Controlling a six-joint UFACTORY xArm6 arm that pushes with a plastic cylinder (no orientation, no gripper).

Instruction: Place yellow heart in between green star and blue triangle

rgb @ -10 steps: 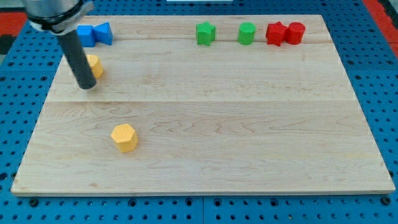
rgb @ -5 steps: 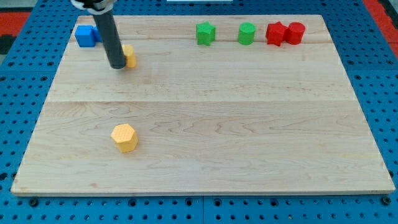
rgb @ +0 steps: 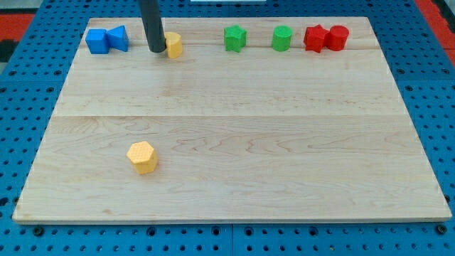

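Note:
The yellow heart (rgb: 174, 45) lies near the view's top, between the blue triangle (rgb: 119, 38) on its left and the green star (rgb: 234, 38) on its right. My tip (rgb: 155, 50) rests against the heart's left side. The rod rises straight up out of the view's top edge and hides the heart's left edge.
A blue cube (rgb: 96, 41) touches the blue triangle's left side. A green cylinder (rgb: 281, 38) and two red blocks (rgb: 325, 38) sit along the top right. A yellow hexagon (rgb: 142, 157) lies at the lower left of the wooden board (rgb: 234, 142).
My tip has moved up and to the right, pushing the yellow heart from the left area up into the top row between the blue triangle and the green star.

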